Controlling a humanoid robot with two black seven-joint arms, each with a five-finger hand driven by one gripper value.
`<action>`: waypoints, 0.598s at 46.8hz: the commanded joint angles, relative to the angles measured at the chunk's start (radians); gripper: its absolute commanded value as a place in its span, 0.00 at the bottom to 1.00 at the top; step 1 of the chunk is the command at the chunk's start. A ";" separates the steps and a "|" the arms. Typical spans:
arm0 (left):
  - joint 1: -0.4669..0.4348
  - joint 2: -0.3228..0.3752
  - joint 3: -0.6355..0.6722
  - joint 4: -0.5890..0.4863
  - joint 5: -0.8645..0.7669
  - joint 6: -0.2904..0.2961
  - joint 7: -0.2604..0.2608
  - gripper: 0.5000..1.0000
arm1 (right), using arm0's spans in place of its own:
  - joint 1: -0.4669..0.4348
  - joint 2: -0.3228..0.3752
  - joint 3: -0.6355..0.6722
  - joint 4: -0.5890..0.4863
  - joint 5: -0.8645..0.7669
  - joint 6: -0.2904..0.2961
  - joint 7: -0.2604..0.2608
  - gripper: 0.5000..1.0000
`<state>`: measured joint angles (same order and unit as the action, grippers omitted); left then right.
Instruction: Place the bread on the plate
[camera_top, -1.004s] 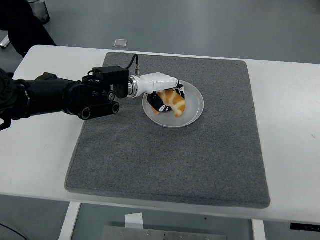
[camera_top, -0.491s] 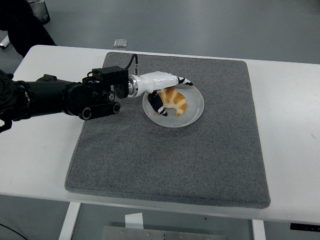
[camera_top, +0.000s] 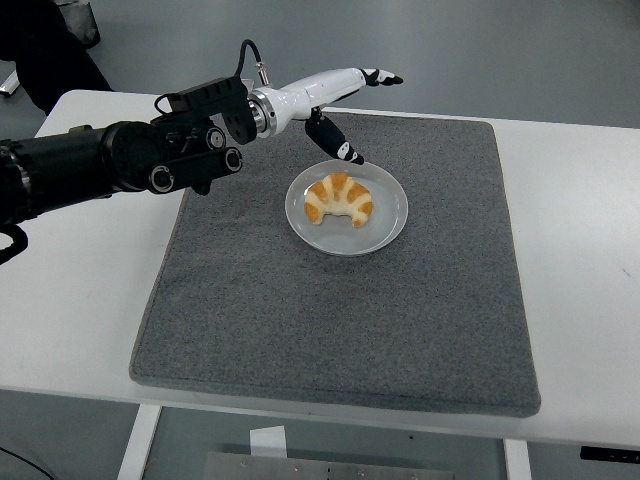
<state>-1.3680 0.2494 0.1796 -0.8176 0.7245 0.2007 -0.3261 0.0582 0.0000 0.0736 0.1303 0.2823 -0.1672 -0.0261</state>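
bread (camera_top: 339, 200) on plate (camera_top: 392, 222), just below and clear of left hand (camera_top: 335, 105), fingers spread, holding nothing; plate on grey mat (camera_top: 340, 310) over white table (camera_top: 580, 250), grey floor behind

I count one bread (camera_top: 339, 200), a single croissant, and one plate (camera_top: 390, 222). One grey mat (camera_top: 330, 320) lies on my one white counter (camera_top: 580, 280). One of my hands (camera_top: 330, 95) shows, its fingers (camera_top: 340, 148) spread.
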 joint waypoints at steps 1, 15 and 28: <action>0.020 0.014 -0.057 0.006 -0.065 0.000 0.002 1.00 | 0.000 0.000 0.000 0.000 0.000 0.000 0.000 0.90; 0.101 0.016 -0.233 0.103 -0.533 0.000 0.009 1.00 | 0.000 0.000 0.000 0.000 0.000 0.000 0.000 0.90; 0.196 0.054 -0.439 0.164 -0.741 -0.067 0.010 1.00 | 0.000 0.000 0.000 0.000 0.000 0.000 0.000 0.90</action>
<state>-1.1908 0.2886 -0.2065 -0.6560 0.0008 0.1550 -0.3170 0.0583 0.0000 0.0736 0.1303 0.2822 -0.1672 -0.0259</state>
